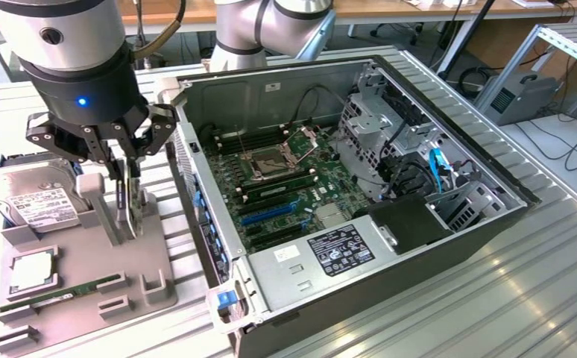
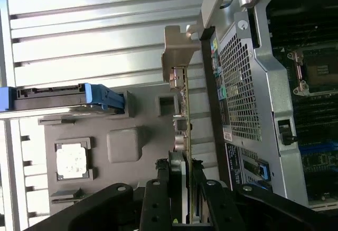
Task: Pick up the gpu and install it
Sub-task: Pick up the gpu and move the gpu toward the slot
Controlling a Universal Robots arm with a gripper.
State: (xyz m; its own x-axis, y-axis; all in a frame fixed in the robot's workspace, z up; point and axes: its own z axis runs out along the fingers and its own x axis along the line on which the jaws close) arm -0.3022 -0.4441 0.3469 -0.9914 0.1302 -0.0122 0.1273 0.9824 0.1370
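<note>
Our gripper (image 1: 121, 179) hangs straight down over the gray holder tray (image 1: 80, 306). It is closed to a narrow width on the gpu (image 1: 127, 215). The card stands upright on its thin edge directly under the hand, and its top part is between the two fingers (image 2: 156, 196).

In the wrist view we see the gripper (image 2: 182, 175) with one black finger on each face of the gpu (image 2: 182, 120). The silver bracket (image 2: 177, 49) is at the end of the card that is far from the hand. We cannot tell if the lower edge of the card still touches the tray.

On the exterior view's left of the hand, quite near, the hard drive (image 1: 32, 195) stands upright on its edge. Lower on the same tray, further from the hand, are the processor chip (image 1: 32, 272) and the green memory stick (image 1: 62, 294).

On the exterior view's right of the hand, just beside it, the open computer case (image 1: 388, 246) lies on its side. Inside it we see the motherboard (image 1: 283, 183) with a blue slot (image 1: 268, 215).
</note>
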